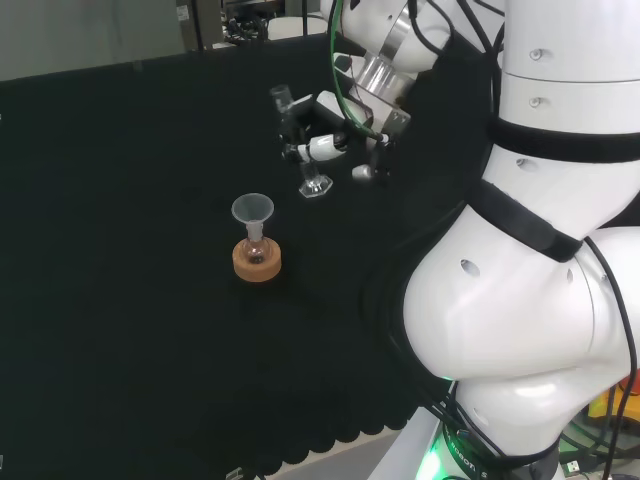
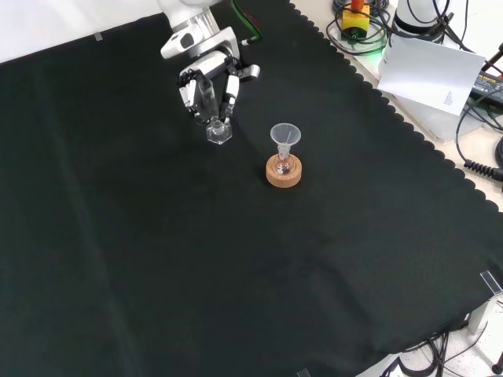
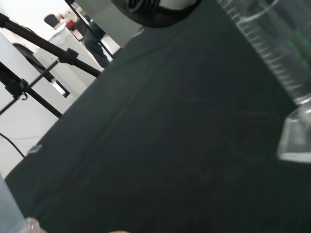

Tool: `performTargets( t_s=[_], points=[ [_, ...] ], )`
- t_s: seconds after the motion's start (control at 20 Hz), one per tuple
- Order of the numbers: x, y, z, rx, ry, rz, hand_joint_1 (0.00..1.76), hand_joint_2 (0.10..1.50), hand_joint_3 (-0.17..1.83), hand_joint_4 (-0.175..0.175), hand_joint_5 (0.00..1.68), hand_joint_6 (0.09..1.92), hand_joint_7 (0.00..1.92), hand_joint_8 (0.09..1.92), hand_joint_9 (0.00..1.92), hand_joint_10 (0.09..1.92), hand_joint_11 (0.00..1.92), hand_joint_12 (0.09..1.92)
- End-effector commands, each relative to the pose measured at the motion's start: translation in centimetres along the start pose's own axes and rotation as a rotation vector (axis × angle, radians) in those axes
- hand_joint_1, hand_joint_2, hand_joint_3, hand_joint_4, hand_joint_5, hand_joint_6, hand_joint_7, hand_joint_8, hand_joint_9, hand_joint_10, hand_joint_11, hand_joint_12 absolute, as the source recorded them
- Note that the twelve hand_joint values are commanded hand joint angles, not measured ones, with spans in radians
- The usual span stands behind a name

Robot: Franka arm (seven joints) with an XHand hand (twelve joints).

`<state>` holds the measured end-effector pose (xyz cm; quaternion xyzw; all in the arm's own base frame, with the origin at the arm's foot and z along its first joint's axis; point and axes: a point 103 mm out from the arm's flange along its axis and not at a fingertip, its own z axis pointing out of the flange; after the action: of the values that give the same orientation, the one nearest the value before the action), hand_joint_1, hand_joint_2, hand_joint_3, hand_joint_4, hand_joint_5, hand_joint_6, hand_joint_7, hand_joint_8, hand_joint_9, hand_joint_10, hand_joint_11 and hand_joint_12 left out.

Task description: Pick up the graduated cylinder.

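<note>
graduated cylinder (image 1: 300,140) tilted, upper centre of head view, base above cloth (image 1: 120,300); hand (image 1: 330,140) just to its right, fingers curled round the tube; long axis leaning left at the top; funnel flask (image 1: 254,228) below-left, apart.

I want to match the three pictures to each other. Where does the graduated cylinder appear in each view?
Head view: graduated cylinder upper centre, tilted, among the hand's fingers.
Front view: upper left of centre, just below the hand.
Wrist view: large clear tube with its base at the picture's right edge.
Shared landmark: the small flask with a funnel on a cork ring.
</note>
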<state>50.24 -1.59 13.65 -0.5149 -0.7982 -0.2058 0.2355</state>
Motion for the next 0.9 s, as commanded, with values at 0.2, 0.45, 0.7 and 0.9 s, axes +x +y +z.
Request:
performTargets(
  t_s=[0.2, 0.45, 0.7, 0.9],
  points=[
    [-0.2, -4.5, -2.7, 0.073, -0.091, 0.055, 1.26, 1.09, 0.00, -0.175, 1.01, 0.94, 1.04, 0.93, 1.54, 0.09, 1.39, 0.69],
    [0.2, -6.1, -2.7, 0.099, -0.124, 0.071, 1.27, 1.09, 0.00, -0.175, 1.01, 0.94, 1.05, 0.93, 1.54, 0.09, 1.39, 0.69],
    [0.8, -6.6, -2.7, 0.151, -0.178, 0.066, 1.27, 1.09, 0.00, -0.175, 1.02, 0.93, 1.05, 0.92, 1.55, 0.09, 1.38, 0.69],
    [1.6, -7.2, -2.8, 0.194, -0.219, 0.055, 1.27, 1.09, 0.00, -0.175, 1.02, 0.93, 1.05, 0.92, 1.55, 0.09, 1.38, 0.69]
  ],
)
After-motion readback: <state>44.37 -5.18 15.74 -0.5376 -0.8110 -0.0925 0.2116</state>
